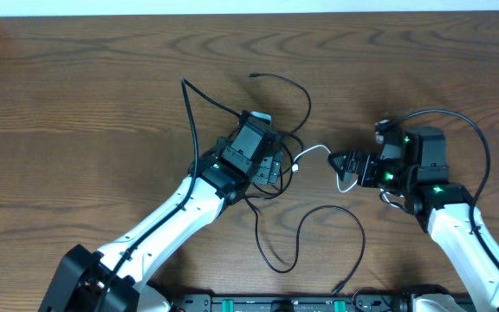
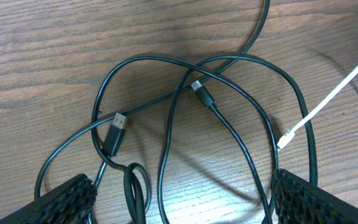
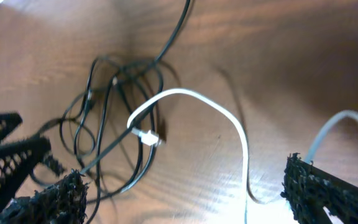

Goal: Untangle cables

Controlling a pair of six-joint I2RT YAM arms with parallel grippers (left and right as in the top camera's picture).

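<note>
Only the left wrist view shows two black plugs (image 2: pixel 117 129) amid the black cables (image 2: pixel 148 58), mid-table (image 1: pixel 76 104), left gripper (image 2: pixel 182 180) released above them, one white cable (image 3: pixel 179 93) right, right gripper (image 3: pixel 182 174) released nearby.

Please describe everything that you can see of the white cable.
The white cable is a thin, flexible cord, apparently plastic-coated, with a small silver plug at one end. It lies slack on the wooden table, one stretch curving in an arch. The plug end rests beside the tangle of black cables. The other part runs between the open fingers of the right gripper; whether they touch it is unclear.
</note>
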